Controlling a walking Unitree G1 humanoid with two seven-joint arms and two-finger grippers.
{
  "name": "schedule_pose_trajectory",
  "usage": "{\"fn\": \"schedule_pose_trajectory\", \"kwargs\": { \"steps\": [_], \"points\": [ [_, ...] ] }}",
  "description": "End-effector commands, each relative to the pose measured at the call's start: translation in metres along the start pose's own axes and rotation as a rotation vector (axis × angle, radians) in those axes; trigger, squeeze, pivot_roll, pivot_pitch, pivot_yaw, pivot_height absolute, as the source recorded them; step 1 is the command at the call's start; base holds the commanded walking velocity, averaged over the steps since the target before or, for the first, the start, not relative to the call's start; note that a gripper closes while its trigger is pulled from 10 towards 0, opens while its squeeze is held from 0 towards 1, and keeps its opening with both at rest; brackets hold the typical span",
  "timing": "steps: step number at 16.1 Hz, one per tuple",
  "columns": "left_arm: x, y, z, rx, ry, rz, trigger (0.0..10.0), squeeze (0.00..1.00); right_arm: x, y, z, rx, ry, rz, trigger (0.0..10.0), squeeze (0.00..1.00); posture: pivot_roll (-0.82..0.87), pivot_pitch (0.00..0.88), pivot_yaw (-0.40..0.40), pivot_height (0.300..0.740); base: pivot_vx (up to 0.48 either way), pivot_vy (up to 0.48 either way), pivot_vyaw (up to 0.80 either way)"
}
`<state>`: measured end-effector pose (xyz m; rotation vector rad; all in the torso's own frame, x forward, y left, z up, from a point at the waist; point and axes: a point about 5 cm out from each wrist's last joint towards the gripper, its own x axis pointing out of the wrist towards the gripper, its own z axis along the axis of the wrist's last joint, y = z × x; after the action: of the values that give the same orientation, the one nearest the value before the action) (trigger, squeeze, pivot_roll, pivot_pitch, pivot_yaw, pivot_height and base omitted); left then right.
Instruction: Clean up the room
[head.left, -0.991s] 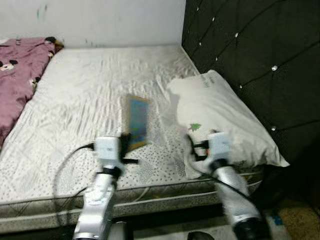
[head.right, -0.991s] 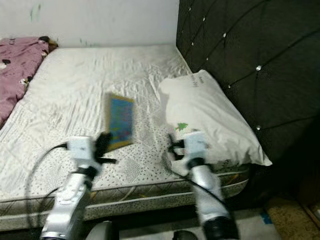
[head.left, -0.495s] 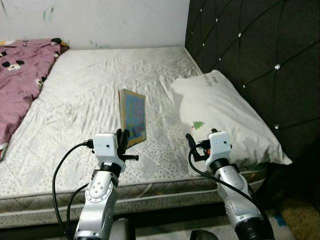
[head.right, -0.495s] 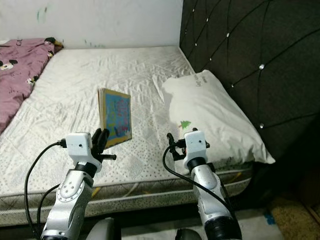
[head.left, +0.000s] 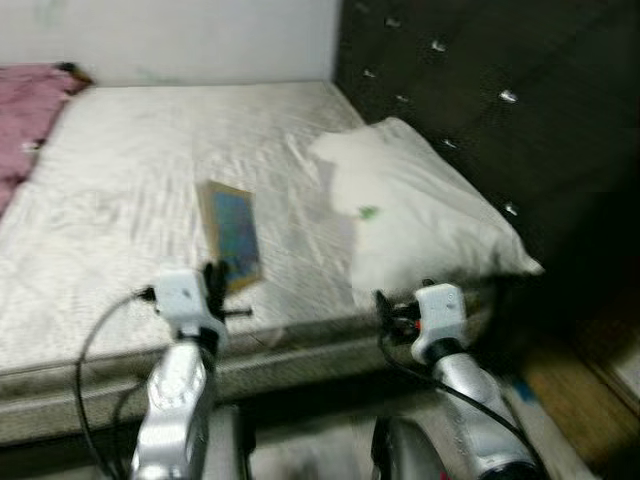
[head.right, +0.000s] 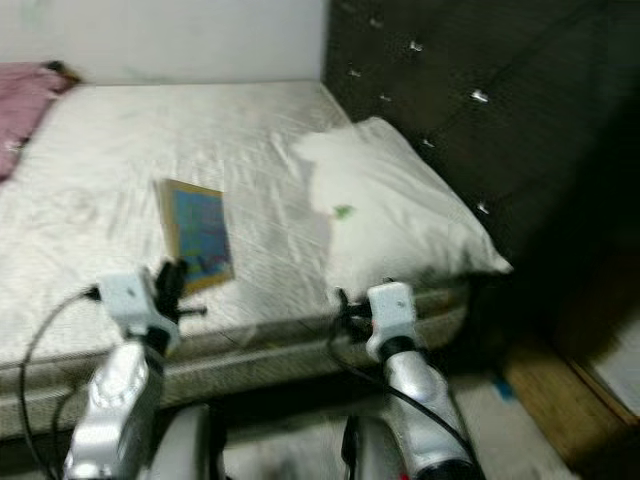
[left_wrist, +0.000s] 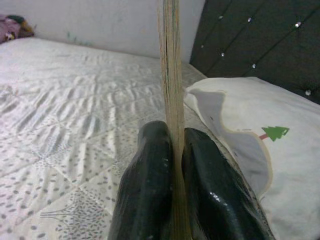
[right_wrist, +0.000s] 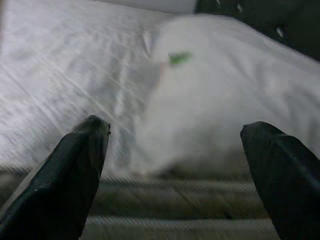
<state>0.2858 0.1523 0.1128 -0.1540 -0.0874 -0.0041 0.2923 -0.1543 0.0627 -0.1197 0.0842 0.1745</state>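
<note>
A thin book (head.left: 232, 233) with a blue picture cover and tan edges is held upright above the near part of the bed. My left gripper (head.left: 216, 276) is shut on its lower edge; in the left wrist view the book (left_wrist: 171, 75) runs edge-on between the two black fingers (left_wrist: 145, 185). My right gripper (right_wrist: 180, 150) is open with nothing between its fingers (right_wrist: 75, 165), level with the mattress edge and facing the white pillow (right_wrist: 220, 95). The pillow (head.left: 420, 215) lies against the dark headboard.
The mattress (head.left: 120, 190) has a pale patterned sheet. A pink blanket (head.left: 25, 95) lies at the far left. The black tufted headboard (head.left: 470, 90) rises on the right. Wooden floor (head.left: 570, 380) and a light patch show beside the bed at the right.
The whole picture has shifted and blurred, showing more floor on the right and less blanket, so the camera has moved. The book stays in my left gripper. My right gripper stays open.
</note>
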Motion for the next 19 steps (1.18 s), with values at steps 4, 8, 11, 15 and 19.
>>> {"fn": "schedule_pose_trajectory", "kwargs": {
  "steps": [4, 8, 11, 15, 19],
  "points": [
    [-0.001, -0.003, 0.016, 0.005, -0.072, -0.031, 10.0, 0.0, 0.011, -0.003, 0.014, -0.006, -0.03, -0.005, 10.0, 0.0, 0.01, 0.077, -0.033, 0.587, 0.0, 0.0, 0.0],
    [-0.001, -0.011, 0.017, -0.01, -0.068, -0.06, 10.0, 0.0, 0.013, 0.003, 0.018, -0.028, -0.043, 0.014, 10.0, 0.0, 0.01, 0.108, -0.038, 0.587, 0.288, 0.0, 0.55],
    [-0.002, -0.015, 0.016, -0.02, -0.064, -0.073, 10.0, 0.0, 0.015, 0.001, 0.019, -0.017, -0.039, 0.012, 10.0, 0.0, 0.01, 0.111, -0.042, 0.587, 0.32, 0.0, 0.0],
    [-0.002, -0.017, 0.015, -0.02, -0.056, -0.082, 10.0, 0.0, 0.017, 0.002, 0.02, -0.003, -0.037, 0.018, 10.0, 0.0, 0.01, 0.111, -0.046, 0.587, 0.29, 0.0, 0.0],
    [0.002, -0.019, 0.011, -0.018, -0.034, -0.085, 10.0, 0.0, 0.019, 0.004, 0.022, -0.016, -0.042, 0.027, 10.0, 0.0, 0.01, 0.113, -0.052, 0.587, 0.0, 0.0, 0.0]
  ]
}}
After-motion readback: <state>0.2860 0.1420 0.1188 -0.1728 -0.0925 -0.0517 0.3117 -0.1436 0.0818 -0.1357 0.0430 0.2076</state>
